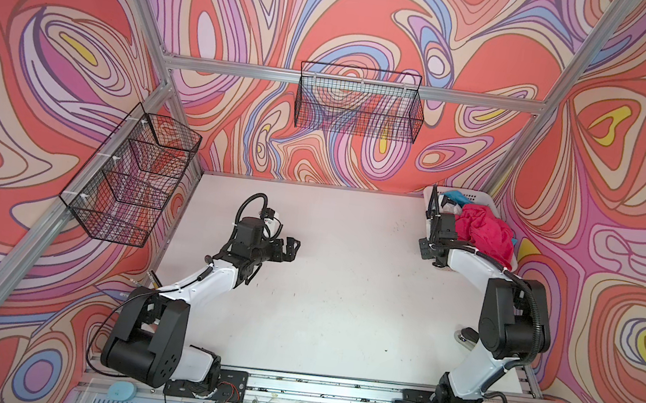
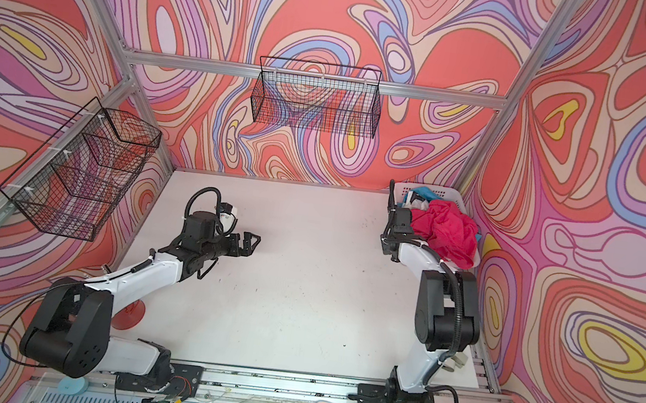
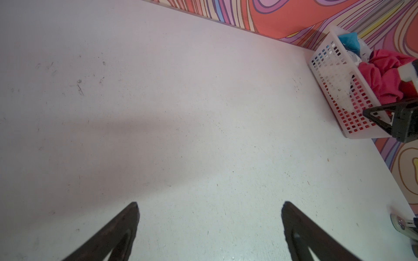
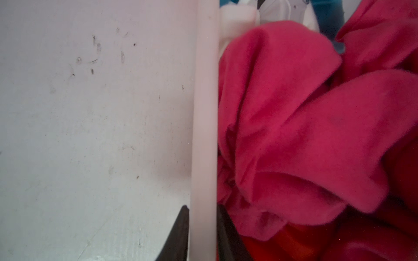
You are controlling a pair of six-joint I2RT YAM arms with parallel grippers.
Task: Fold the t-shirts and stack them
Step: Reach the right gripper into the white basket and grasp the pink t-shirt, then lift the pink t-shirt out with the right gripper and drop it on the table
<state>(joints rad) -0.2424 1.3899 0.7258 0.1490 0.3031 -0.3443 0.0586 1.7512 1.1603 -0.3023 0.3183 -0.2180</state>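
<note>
The right gripper (image 4: 203,210) sits astride the basket (image 4: 204,113) rim, with the shirts heaped just inside.

Its fingers stand narrowly apart, one outside the rim over the table (image 4: 90,135) and one inside, just beside the pink shirt (image 4: 294,124). Both lie close to the rim, and I cannot tell whether they pinch it. The pink shirt is crumpled on top of the heap, with a red shirt (image 4: 294,246) under it. A teal shirt (image 4: 328,18) and some white cloth (image 4: 237,14) lie farther along. The basket stands in the table's far right corner. The left gripper (image 3: 209,203) hangs well apart over the table, its jaws spread wide and holding nothing.
</note>
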